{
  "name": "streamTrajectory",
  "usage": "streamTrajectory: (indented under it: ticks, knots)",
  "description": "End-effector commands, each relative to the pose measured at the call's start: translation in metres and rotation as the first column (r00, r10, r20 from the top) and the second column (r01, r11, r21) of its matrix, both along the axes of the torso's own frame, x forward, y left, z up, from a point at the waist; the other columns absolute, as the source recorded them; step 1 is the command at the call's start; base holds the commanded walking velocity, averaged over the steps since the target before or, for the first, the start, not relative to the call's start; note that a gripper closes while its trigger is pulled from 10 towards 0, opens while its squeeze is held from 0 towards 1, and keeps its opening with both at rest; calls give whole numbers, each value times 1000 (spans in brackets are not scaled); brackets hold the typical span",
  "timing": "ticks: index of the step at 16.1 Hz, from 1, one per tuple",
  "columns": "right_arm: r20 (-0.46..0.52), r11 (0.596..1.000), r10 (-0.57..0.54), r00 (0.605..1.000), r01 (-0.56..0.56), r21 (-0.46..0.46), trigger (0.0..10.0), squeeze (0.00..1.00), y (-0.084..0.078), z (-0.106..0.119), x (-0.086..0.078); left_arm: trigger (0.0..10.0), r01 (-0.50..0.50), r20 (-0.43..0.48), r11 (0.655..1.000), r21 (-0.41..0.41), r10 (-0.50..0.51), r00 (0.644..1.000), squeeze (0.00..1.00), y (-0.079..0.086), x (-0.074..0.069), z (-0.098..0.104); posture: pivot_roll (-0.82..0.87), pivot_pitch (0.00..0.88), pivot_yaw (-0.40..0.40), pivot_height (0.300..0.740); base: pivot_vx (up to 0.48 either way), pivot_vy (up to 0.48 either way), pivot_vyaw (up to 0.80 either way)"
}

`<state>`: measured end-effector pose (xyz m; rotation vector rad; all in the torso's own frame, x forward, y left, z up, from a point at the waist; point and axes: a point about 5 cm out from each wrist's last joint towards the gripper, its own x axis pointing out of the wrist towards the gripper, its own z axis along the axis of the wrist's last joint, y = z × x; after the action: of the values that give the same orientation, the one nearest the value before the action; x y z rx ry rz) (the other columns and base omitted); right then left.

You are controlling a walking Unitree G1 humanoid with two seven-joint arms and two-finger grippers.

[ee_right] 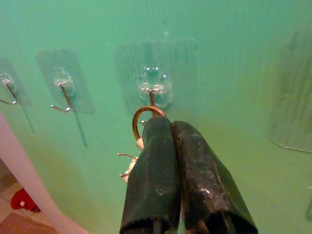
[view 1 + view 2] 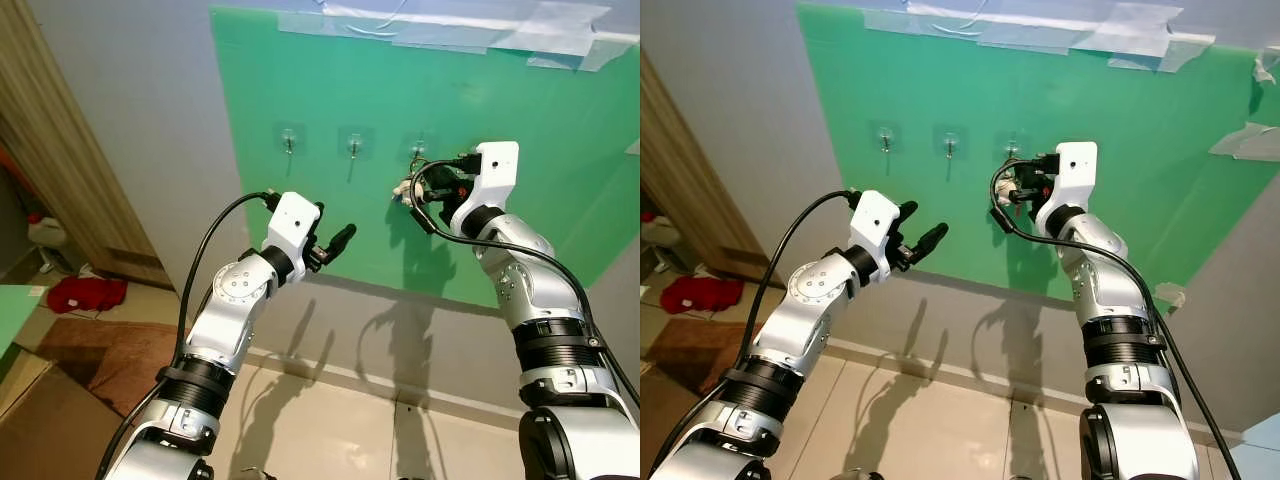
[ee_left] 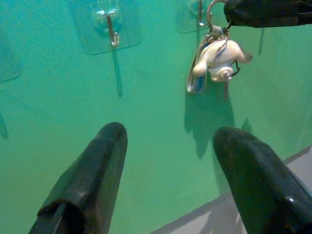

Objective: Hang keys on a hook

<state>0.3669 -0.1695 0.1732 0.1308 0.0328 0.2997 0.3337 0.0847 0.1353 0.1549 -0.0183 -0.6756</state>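
Four clear stick-on hooks (image 2: 353,145) sit in a row on a green board (image 2: 520,110) fixed to the wall. My right gripper (image 1: 165,126) is raised to the third hook (image 1: 152,90) from the left and is shut on the keys' brass ring (image 1: 141,114). The ring sits just below that hook's metal prong; whether it is over the prong cannot be told. From the ring hang a white plush charm (image 3: 219,58) and a strap. My left gripper (image 2: 335,232) is open and holds nothing, lower and to the left, in front of the board under the second hook (image 3: 111,29) from the left.
A wooden door frame (image 2: 60,170) runs down the left. A red cloth (image 2: 85,293) and a brown mat (image 2: 90,355) lie on the floor there. Grey wall and pale floor tiles (image 2: 330,420) lie below the board. Tape strips (image 2: 480,25) hold its top.
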Motion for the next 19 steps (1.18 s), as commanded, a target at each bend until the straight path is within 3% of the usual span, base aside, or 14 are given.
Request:
streamTrajectory:
  ticks: [1, 4, 11, 12, 13, 14, 15, 19]
  knots:
    - [-3, 1000, -5, 1000, 5, 29, 0, 0, 0, 0, 0, 10000, 7, 3, 1000, 4, -7, 1000, 0, 0, -1, 2, -47, 0, 44, 740, 0, 0, 0]
    - [-80, 993, -4, 997, 14, 121, 0, 0, 1, -8, 2, 10000, 11, -5, 1000, -1, -11, 1000, 0, -2, 0, 2, -40, 0, 36, 740, 0, 0, 0]
    - [-119, 994, 2, 993, 12, 112, 0, 0, 4, -17, 2, 10000, 11, -7, 1000, 0, -11, 1000, 0, 0, 1, 3, -37, 0, 35, 740, 0, 0, 0]
    - [-119, 998, -21, 993, 28, 56, 10000, 0, 2, -20, 1, 10000, 1, -10, 1000, 7, -1, 1000, 0, 1, 1, 2, -38, 0, 36, 740, 0, 0, 0]
    - [-108, 999, -33, 994, 35, 17, 10000, 0, 0, -22, 1, 10000, -8, -12, 1000, 14, 8, 1000, 0, 1, 2, 1, -39, 0, 37, 740, 0, 0, 0]
    - [-79, 998, -45, 996, 43, -35, 10000, 1000, -3, -23, -1, 10000, -15, -10, 1000, 20, 15, 1000, 0, 2, 3, 0, -39, 0, 36, 740, 0, 0, 0]
    - [-55, 993, -68, 996, 62, -99, 10000, 1000, -4, -28, -6, 10000, -18, -9, 1000, 22, 18, 1000, 0, 2, 3, 0, -38, 0, 37, 740, 0, 0, 0]
    - [-71, 993, -85, 994, 79, -89, 10000, 1000, -2, -39, -13, 10000, -6, -12, 1000, 24, 7, 1000, 0, -1, 2, -1, -46, 0, 41, 740, 0, 0, 0]
